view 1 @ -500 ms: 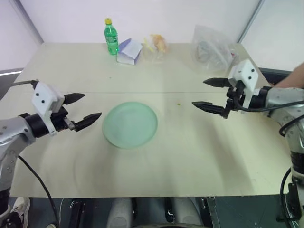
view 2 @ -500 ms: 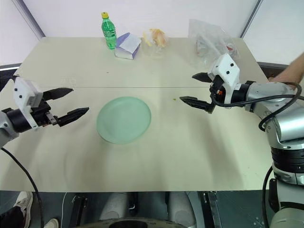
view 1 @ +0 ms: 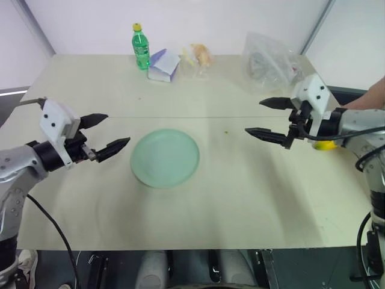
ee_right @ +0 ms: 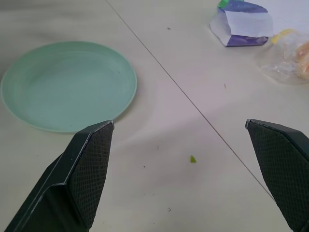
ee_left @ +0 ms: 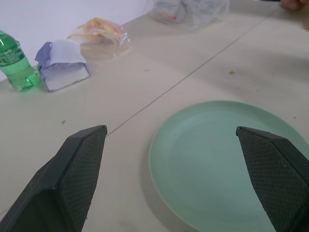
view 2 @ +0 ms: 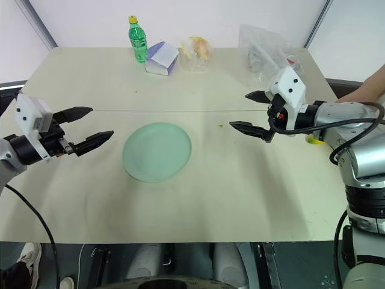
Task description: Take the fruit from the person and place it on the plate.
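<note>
Peeking out just behind the wide-open right claw [view 1: 272, 117] — the fruit [view 1: 325, 144]; left claw [view 1: 108, 132] open too.

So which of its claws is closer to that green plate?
Left. The left gripper hovers just beside the plate; the right gripper hangs farther off on the opposite side. Both are open and empty.

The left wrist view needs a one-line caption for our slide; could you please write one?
Open left claw poised over the empty mint-green plate, with a green bottle and a wrapped snack at the table's far edge.
</note>
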Robot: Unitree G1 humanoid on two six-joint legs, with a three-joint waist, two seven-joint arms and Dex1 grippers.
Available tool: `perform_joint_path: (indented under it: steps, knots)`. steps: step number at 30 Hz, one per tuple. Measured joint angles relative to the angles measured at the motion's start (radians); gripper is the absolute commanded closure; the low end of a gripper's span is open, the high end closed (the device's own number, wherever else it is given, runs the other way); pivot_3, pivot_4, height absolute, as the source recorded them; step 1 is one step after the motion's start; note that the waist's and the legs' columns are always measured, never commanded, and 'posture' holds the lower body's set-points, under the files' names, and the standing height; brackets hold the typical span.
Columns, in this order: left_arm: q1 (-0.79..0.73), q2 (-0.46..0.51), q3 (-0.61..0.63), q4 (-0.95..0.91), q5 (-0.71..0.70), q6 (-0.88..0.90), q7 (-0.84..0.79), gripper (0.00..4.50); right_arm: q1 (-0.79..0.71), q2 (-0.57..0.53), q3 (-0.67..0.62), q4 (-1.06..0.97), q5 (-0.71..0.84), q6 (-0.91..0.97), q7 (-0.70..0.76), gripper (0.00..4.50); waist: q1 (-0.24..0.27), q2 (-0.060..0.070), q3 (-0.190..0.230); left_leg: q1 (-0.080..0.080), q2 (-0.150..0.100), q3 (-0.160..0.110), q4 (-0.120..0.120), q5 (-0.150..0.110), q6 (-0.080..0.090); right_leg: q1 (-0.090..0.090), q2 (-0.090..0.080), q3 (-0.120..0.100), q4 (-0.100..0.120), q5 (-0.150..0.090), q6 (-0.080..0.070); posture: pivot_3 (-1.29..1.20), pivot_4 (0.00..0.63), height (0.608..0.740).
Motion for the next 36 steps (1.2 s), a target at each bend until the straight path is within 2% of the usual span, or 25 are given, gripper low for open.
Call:
perform_joint_path:
  steps: [36]
  knots:
    - [-0.018,-0.006,-0.035,0.001,0.010,-0.005,-0.001,0.00,0.008,0.000,0.000,-0.002,0.002,0.003,-0.004,0.04,0.000,0.000,0.000,0.000,0.000,0.000,0.001,0.000,0.000,0.000,0.000,0.000,0.001,0.000,0.000,0.00,0.150,0.731]
